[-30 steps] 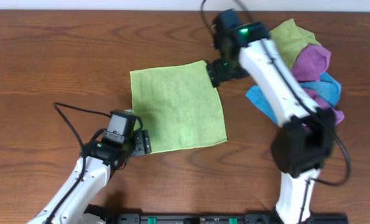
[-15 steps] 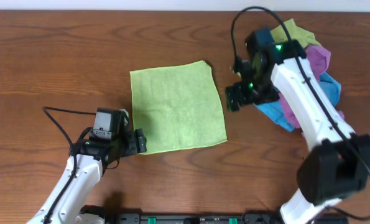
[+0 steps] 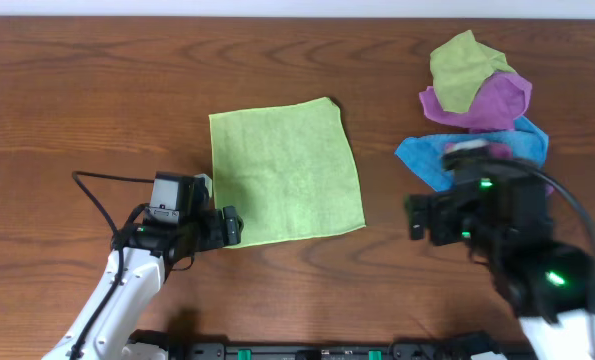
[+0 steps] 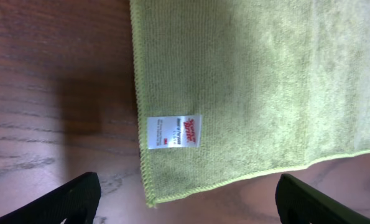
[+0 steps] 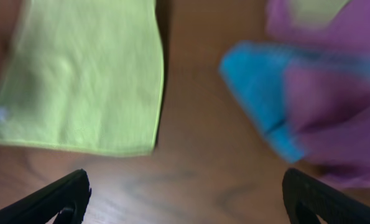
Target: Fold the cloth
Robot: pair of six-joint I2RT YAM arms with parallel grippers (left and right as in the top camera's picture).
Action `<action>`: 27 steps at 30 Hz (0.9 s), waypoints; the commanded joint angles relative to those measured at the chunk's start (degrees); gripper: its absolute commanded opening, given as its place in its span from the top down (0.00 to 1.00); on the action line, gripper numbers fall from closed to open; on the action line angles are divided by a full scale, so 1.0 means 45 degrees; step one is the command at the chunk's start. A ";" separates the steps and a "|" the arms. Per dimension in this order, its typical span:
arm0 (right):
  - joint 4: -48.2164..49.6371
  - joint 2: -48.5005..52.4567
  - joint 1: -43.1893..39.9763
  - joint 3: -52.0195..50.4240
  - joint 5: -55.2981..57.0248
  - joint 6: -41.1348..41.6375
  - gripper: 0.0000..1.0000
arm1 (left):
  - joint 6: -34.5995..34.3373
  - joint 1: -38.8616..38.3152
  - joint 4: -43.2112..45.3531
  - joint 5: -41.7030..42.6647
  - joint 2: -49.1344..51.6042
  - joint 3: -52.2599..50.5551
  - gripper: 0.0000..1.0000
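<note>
- While the lime-green cloth lies just where it lay a second ago, flat and unfolded in the middle of the counter, the right arm has left it.
- A second ago the right claw sat on the cloth's far right corner. It has since swung away to the right and then nearer, and now hangs over bare wood just right of the cloth's near right corner.
- In the blurred right wrist view its jaws are spread wide with nothing between them: released.
- The left claw has hardly shifted. It waits at the near left corner, where the wrist view shows its jaws apart on either side of the near edge by the white tag, gripping nothing. They have spread wider over the last second.
- The olive-yellow cloth, purple cloth and blue cloth are bunched at the far right, apart from the green one.
- My reading: the spreading-out is done and no fold has begun. With both claws free near the two near corners, the likely next step is to pinch those corners and carry the near edge over to the far one.
</note>
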 commanded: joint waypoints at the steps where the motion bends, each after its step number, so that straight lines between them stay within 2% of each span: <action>1: 0.0709 0.0937 -0.0583 -0.1710 -0.1870 0.0743 0.01 | 0.0078 0.0398 -0.0189 0.0481 0.0044 0.0117 0.08; 3: 0.1103 0.1671 -0.0923 -0.2001 -0.2623 0.0748 0.01 | 0.0151 0.0947 -0.0695 0.0962 0.0044 0.0117 0.08; 5: 0.1287 0.2569 -0.1297 -0.2006 -0.3235 0.0792 0.01 | 0.0889 0.1865 -0.1331 0.1977 0.0044 0.0117 0.10; 8: 0.1705 0.3449 -0.1511 -0.2006 -0.3861 0.0792 0.01 | 0.1525 0.2798 -0.1326 0.3351 0.0044 0.0117 0.11; 10: 0.1972 0.3842 -0.1491 -0.2006 -0.4478 0.0792 0.01 | 0.1574 0.3065 -0.1341 0.3453 0.0044 0.0117 0.10; 11: 0.2016 0.4022 -0.1486 -0.2006 -0.4765 0.0792 0.03 | 0.1705 0.3104 -0.1384 0.3449 0.0044 0.0107 0.10; 12: 0.2055 0.4221 -0.1486 -0.2006 -0.4930 0.0787 0.15 | 0.1846 0.3104 -0.1379 0.3332 0.0044 0.0053 0.10; 13: 0.2089 0.4420 -0.1486 -0.2006 -0.4954 0.0787 0.19 | 0.1851 0.3104 -0.1321 0.3254 0.0044 -0.0029 0.10; 17: 0.2526 0.5411 -0.1491 -0.2006 -0.5591 0.0772 0.19 | 0.1783 0.3405 -0.0831 0.3521 0.0044 -0.0665 0.11; 23: 0.3313 0.6999 -0.1491 -0.2006 -0.7271 0.0345 0.21 | 0.1787 0.4551 0.0053 0.5425 0.0049 -0.1331 0.10; 27: 0.3609 0.7796 -0.1491 -0.2006 -0.7728 0.0107 0.22 | 0.1724 0.4847 0.0287 0.5775 0.0117 -0.1365 0.10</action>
